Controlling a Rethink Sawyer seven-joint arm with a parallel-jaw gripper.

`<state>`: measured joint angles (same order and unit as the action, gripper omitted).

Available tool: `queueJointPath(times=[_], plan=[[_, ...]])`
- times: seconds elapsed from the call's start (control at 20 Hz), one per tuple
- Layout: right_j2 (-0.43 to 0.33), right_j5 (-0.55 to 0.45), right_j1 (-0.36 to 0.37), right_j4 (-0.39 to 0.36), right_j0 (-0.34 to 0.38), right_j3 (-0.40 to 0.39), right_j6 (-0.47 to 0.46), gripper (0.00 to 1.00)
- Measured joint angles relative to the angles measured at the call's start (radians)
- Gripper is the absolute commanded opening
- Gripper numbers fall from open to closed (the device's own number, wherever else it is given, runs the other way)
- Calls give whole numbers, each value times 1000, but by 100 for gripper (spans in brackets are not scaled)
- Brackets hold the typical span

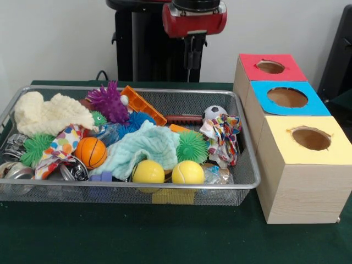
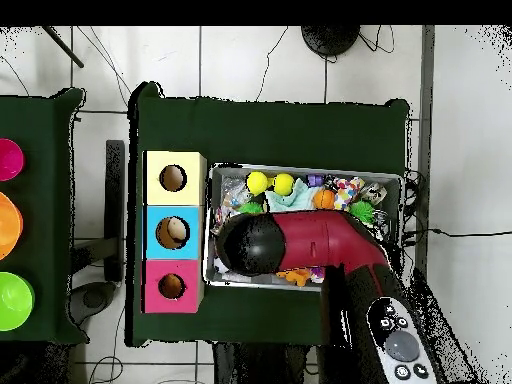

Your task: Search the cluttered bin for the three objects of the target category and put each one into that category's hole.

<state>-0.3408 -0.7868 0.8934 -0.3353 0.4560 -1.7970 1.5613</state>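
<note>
A wire-mesh bin (image 1: 242,184) (image 2: 306,169) is heaped with clutter. Two yellow balls (image 1: 148,171) (image 1: 187,172) lie at its front, an orange basketball (image 1: 91,152) left of them, and a small soccer ball (image 1: 215,113) at the back right. Spiky balls show in purple (image 1: 109,102), green (image 1: 192,146) and blue (image 1: 137,120). Cloths lie among them: cream knit (image 1: 49,114), teal (image 1: 140,146), patterned (image 1: 223,135). My gripper (image 1: 192,58) hangs above the bin's back edge, touching nothing. In the overhead view the arm (image 2: 300,243) hides it.
Three wooden boxes with round holes stand in a row beside the bin: red top (image 1: 253,69) (image 2: 152,286), blue top (image 1: 261,99) (image 2: 152,232), yellow top (image 1: 286,148) (image 2: 152,178). Metal items (image 1: 16,144) lie at the bin's left end. Coloured bowls (image 2: 10,300) sit on another table.
</note>
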Motion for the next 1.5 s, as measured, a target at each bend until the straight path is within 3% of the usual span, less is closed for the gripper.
queueJointPath(times=[0.55, 1.1, 1.5], plan=[[-27, -41, 3, -1, 40, 102, 0, 0], [-60, -81, -79, -29, 89, 263, 0, 0], [-86, -81, -151, -73, 142, 332, -2, 0]])
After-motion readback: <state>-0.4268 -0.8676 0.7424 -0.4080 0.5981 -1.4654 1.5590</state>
